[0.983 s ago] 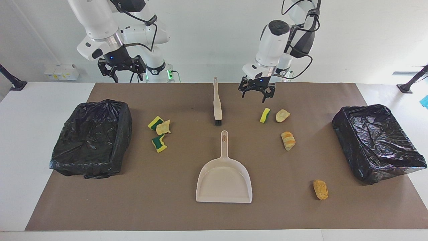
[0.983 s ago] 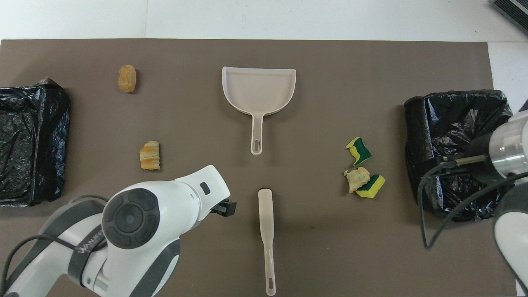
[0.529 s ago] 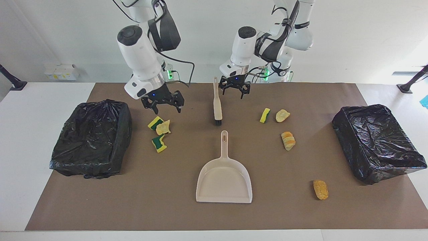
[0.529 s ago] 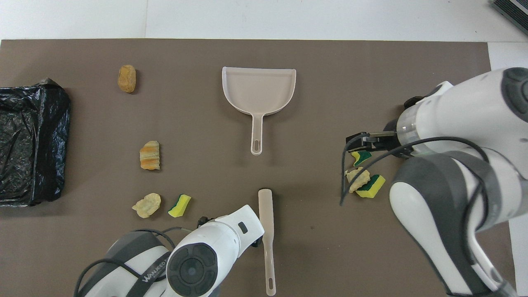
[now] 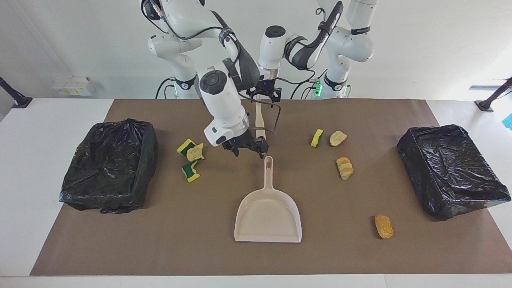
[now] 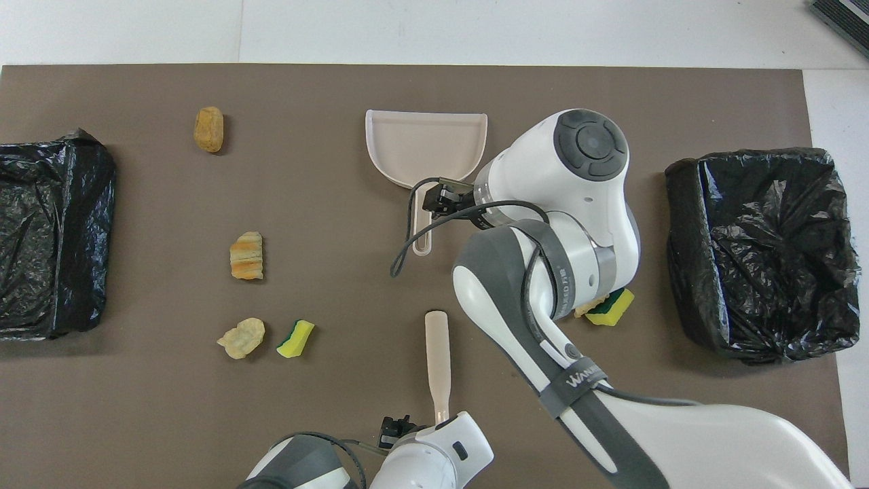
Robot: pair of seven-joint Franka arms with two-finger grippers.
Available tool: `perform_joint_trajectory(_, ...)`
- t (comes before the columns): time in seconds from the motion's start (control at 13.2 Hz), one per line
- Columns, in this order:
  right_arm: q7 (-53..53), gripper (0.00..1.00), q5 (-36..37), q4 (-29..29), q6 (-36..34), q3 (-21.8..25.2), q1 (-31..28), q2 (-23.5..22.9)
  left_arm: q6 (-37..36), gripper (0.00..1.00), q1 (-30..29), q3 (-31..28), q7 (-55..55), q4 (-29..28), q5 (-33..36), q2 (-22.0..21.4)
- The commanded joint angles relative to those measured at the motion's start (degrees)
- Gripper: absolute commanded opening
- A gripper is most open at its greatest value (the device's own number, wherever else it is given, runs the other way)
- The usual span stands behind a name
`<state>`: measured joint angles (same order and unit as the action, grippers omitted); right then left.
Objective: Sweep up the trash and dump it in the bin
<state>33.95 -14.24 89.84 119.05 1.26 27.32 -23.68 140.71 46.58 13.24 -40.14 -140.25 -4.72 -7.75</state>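
A beige dustpan (image 5: 268, 216) (image 6: 414, 146) lies mid-mat, its handle pointing toward the robots. My right gripper (image 5: 249, 152) (image 6: 441, 202) hangs open just over the handle's end, holding nothing. The beige brush (image 5: 260, 120) (image 6: 438, 360) lies nearer the robots, and my left gripper (image 5: 265, 98) (image 6: 397, 428) is open over its handle end. Trash: two sponge scraps (image 5: 190, 171) and a chunk (image 5: 196, 152) toward the right arm's end. A sponge piece (image 5: 317, 137) (image 6: 296, 339) and three bread chunks (image 5: 338, 138) (image 5: 345, 168) (image 5: 383, 226) lie toward the left arm's end.
Two bins lined with black bags stand on the brown mat, one at the right arm's end (image 5: 110, 164) (image 6: 760, 251) and one at the left arm's end (image 5: 452, 170) (image 6: 47, 231). The right arm hides most of the scraps beside its bin in the overhead view.
The right arm has swung from beside its bin across the scraps to the dustpan handle. The left gripper has moved from over the sponge piece to the brush handle's end.
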Motion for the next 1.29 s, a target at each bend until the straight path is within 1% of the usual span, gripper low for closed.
perform_joint_trajectory(0.0,2.34,1.00,3.41,-6.78,0.13,-0.11,1.59,-6.19,4.03,1.00,0.97,-0.94,-0.65,-0.64,0.24,2.48)
perform_joint_trajectory(0.23,3.05,1.00,3.95,-6.88,1.97,-0.11,2.47,-7.70,5.97,0.99,1.41,-1.03,-0.73,-0.46,0.33,4.76)
perform_joint_trajectory(0.3,2.79,1.00,6.04,-6.70,2.06,-0.11,3.96,-8.14,5.98,0.94,1.41,-1.11,-0.73,-0.37,0.42,4.85)
perform_joint_trajectory(0.53,1.74,1.00,6.94,-6.70,3.11,-0.20,4.49,-9.46,5.45,0.93,0.79,-1.20,-0.73,-0.37,0.59,4.42)
perform_joint_trajectory(0.6,1.73,1.00,7.03,-6.79,3.20,-0.20,4.59,-10.07,5.36,0.92,0.79,-1.12,-0.73,-0.28,0.68,3.98)
perform_joint_trajectory(0.68,1.65,0.99,7.47,-6.87,3.64,-0.11,4.94,-10.77,5.19,0.86,0.88,-1.20,-0.91,-0.28,0.68,3.71)
perform_joint_trajectory(0.76,1.56,0.94,8.43,-7.05,3.99,-0.20,4.77,-10.86,4.92,0.78,0.79,-1.20,-1.08,-0.37,0.68,3.54)
perform_joint_trajectory(0.91,1.56,0.66,8.88,-7.40,4.08,-0.11,4.94,-11.04,3.43,0.63,0.79,-1.20,-1.09,-0.28,0.68,2.66)
perform_joint_trajectory(0.98,1.56,0.55,8.96,-7.93,4.08,-0.11,4.94,-11.21,2.90,0.57,0.79,-1.20,-1.08,-0.28,0.77,2.39)
perform_joint_trajectory(1.13,1.56,0.40,9.14,-10.47,3.21,-0.11,4.85,-12.36,1.50,0.56,0.62,-1.29,-1.08,-0.28,0.77,1.78)
perform_joint_trajectory(1.21,1.56,0.27,9.14,-10.22,3.12,-0.11,4.85,-12.27,0.97,0.46,0.70,-1.29,-1.08,-0.20,0.77,1.69)
